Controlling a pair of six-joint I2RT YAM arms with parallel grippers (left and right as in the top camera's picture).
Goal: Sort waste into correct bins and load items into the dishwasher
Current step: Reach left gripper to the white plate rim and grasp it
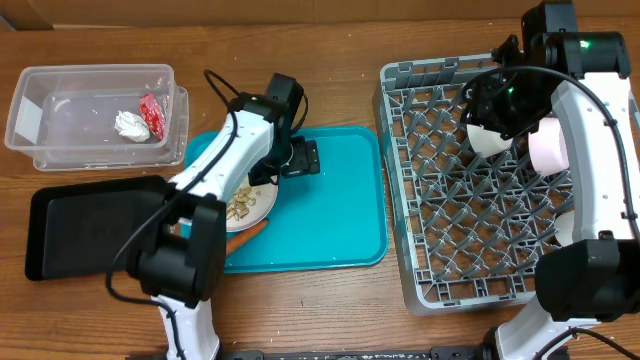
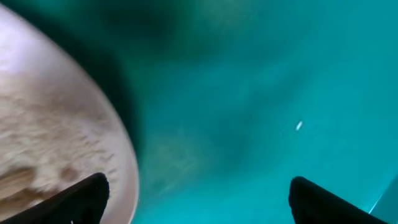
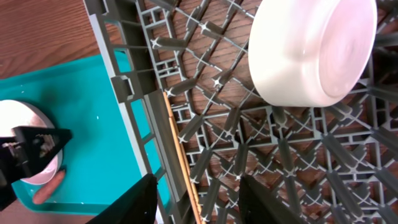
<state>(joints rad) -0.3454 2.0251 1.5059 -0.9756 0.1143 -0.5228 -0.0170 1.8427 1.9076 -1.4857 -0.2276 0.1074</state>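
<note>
Left gripper (image 2: 199, 202): spread wide, pinching nothing, low over the large teal plastic serving tray (image 2: 261, 87); one finger (image 2: 81, 199) at the plate's rim.
Right gripper (image 3: 198, 202): partly spread and empty, above the rack's left part.
Round white plate (image 1: 262, 205): on the teal tray, carrying beige food scraps.
Small orange carrot (image 1: 245, 237): on the teal tray, touching the plate's near edge.
Clear rectangular plastic tub (image 1: 60, 85): far left, holding a crumpled white tissue (image 1: 130, 123) and a red snack wrapper (image 1: 152, 113) side by side.
Flat black rectangular tray (image 1: 90, 225): left of the teal tray, nothing seen in it.
Large square grey plastic dish rack (image 1: 440, 250): right of the teal tray.
Small white bowl (image 1: 490, 137): among the rack's pegs, a pale pink bowl (image 1: 548, 145) just beside it.
Thin wooden chopsticks (image 3: 183, 162): in the rack, along its left wall.
</note>
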